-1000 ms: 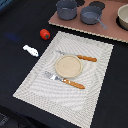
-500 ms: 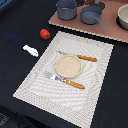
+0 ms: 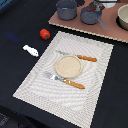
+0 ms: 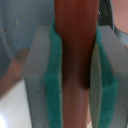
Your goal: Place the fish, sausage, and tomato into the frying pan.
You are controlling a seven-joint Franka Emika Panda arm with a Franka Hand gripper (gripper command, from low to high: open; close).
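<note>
the sausage (image 4: 75,60) is the item in hand. in the wrist view it stands as a red-brown rod clamped between the two green pads (image 4: 52,85), so the jaws are clenched on it, pads pressing both sides. in the exterior view the gripper (image 3: 95,7) sits at the top edge of the frame, right over the pan (image 3: 90,17), with a bit of reddish sausage showing at its tip. whether the sausage's lower end touches the pan floor cannot be told from either picture.

the tomato (image 3: 45,34) lies on the dark worktop (image 3: 15,55) at the upper left, just off the corner of the striped mat (image 3: 95,95). the fish (image 3: 30,50) lies a little below it, near the mat's left edge. both are well apart from the pan, which rests on the brown board (image 3: 75,24) beside the deeper pot (image 3: 66,8).

so the judged step is dropping off the first of three items, with about a third of the task close to done. the next move calls for lowering until the sausage is inside the rim, letting go, and lifting straight up so the rod does not cling to the pads. then the arm must cross to the upper left for the tomato or fish.
</note>
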